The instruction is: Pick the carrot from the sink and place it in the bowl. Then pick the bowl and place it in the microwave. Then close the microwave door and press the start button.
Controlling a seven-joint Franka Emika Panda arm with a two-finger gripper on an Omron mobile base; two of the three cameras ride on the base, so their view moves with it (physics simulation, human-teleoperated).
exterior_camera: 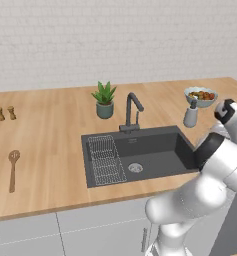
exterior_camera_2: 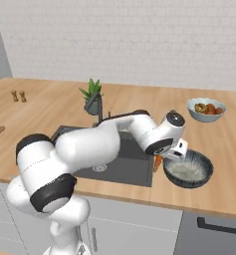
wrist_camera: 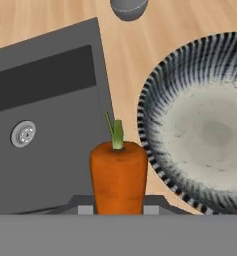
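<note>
In the hand view the gripper (wrist_camera: 118,209) sits at 6 o'clock, its 2 tips pinching the carrot (wrist_camera: 118,176) from either side; the carrot stands stub-up with its green stalk pointing toward 12 o'clock. In that view the carrot hangs over the wooden counter (wrist_camera: 125,55) strip, just at the sink's (wrist_camera: 50,145) right edge, with the bowl's rim just beside it at 3 o'clock. The bowl (wrist_camera: 205,125) is pale inside with a dark streaked wall. The round drain (wrist_camera: 23,134) lies at 9 o'clock in the dark basin.

In the right base view the gripper (exterior_camera_2: 159,160) points down between the sink (exterior_camera_2: 127,167) and the bowl (exterior_camera_2: 188,170), the orange carrot (exterior_camera_2: 158,162) showing at its tips, beside the bowl's left rim and not inside it.

Farther back in the left base view, the wire rack (exterior_camera: 106,160) fills the left part of the sink, the faucet (exterior_camera: 131,112) rises behind it, and a potted plant (exterior_camera: 104,100) stands at the faucet's 10 o'clock. A soap dispenser (exterior_camera: 190,115) and a fruit bowl (exterior_camera: 200,96) sit at 2 o'clock. A wooden spoon (exterior_camera: 12,170) lies at 9 o'clock, with 2 small shakers (exterior_camera: 5,113) beyond it.
</note>
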